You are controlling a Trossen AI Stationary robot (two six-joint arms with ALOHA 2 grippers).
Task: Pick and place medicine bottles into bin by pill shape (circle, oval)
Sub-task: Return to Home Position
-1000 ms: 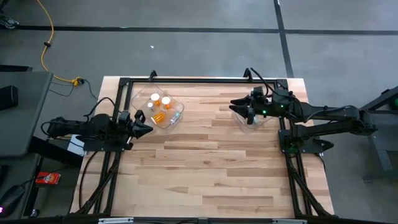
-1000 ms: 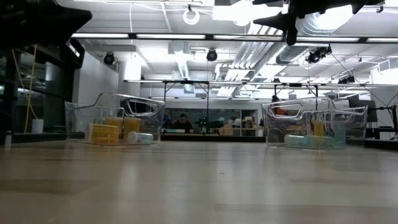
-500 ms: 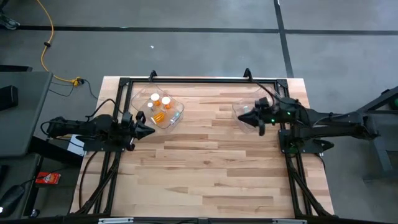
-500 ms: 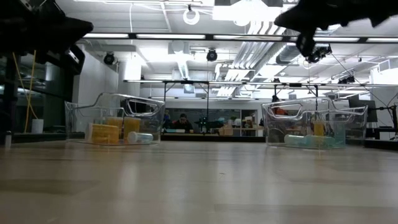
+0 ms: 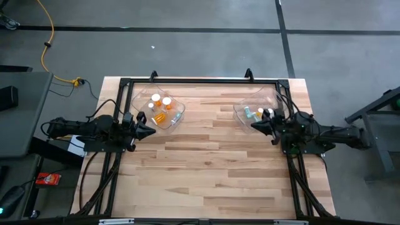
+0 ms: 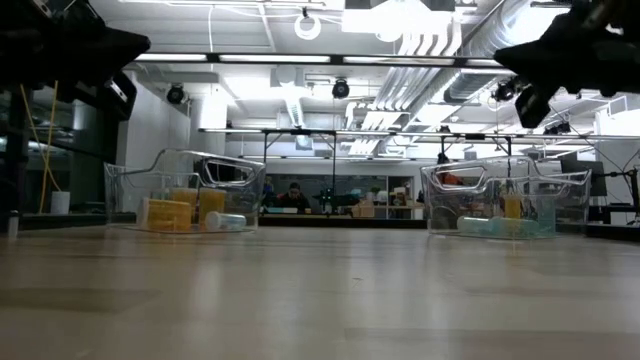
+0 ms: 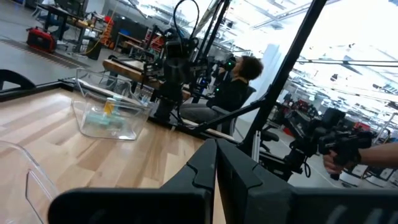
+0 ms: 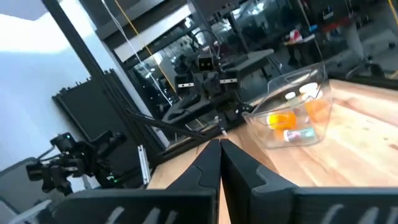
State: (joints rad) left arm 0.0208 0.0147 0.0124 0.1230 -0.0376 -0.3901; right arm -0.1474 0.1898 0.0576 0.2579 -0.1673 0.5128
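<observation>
Two clear bins stand at the table's far side. The left bin [image 5: 177, 119] [image 6: 185, 195] holds several orange medicine bottles [image 5: 160, 116] with white caps. The right bin [image 5: 240, 117] [image 6: 505, 200] holds pale teal bottles [image 5: 249, 113] and an orange one [image 6: 512, 207]. My left gripper [image 5: 152, 130] [image 7: 215, 146] hovers shut and holds nothing at the table's left edge, just near of the left bin. My right gripper [image 5: 253, 127] [image 8: 219, 144] hovers shut and holds nothing at the right edge, just near of the right bin.
A black frame [image 5: 200, 80] runs along the table's far and side edges. Bare wood [image 5: 206, 169] fills the middle and near part of the table. Beyond the table a person [image 7: 239, 81] sits at a bench, and a hand [image 7: 373, 155] shows at the side.
My right gripper has drawn back from above the right bin toward the table's right and near edges, sinking as the arm folded in, and its fingers have shut on nothing. The bottles and bins have stayed where they were.
</observation>
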